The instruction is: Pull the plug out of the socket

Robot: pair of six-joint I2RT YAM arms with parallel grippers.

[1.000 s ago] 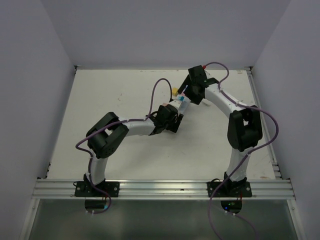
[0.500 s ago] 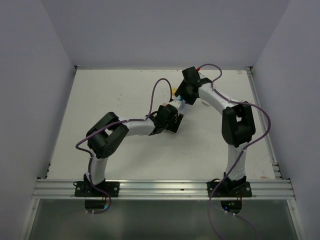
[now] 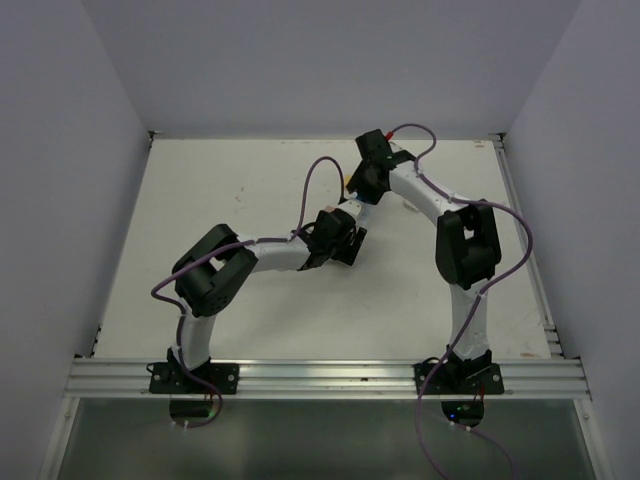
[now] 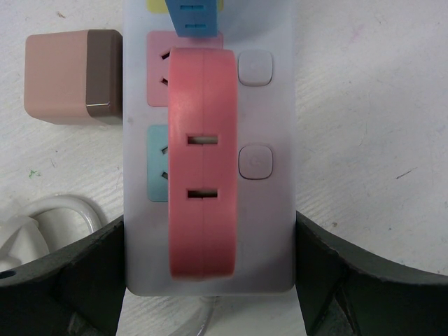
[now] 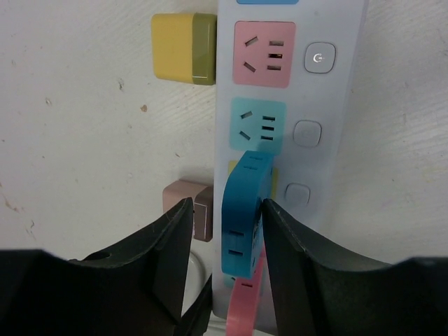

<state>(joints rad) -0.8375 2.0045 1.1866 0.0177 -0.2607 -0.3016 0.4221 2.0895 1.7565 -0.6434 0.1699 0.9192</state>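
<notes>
Power strip (image 4: 274,210) end clamped by left gripper (image 4: 208,229); right gripper (image 5: 227,208) straddles blue plug (image 5: 241,224), gap on one side, not clenched

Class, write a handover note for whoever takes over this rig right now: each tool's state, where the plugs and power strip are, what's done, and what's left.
Left tool: shut across the end of the power strip, pinning it.
Right tool: open, straddling the blue plug, a gap on one side.
Red plug: seated beside the blue one.
Done: strip pinned, plug bracketed.
Left: close the grip, pull the blue plug out.
</notes>
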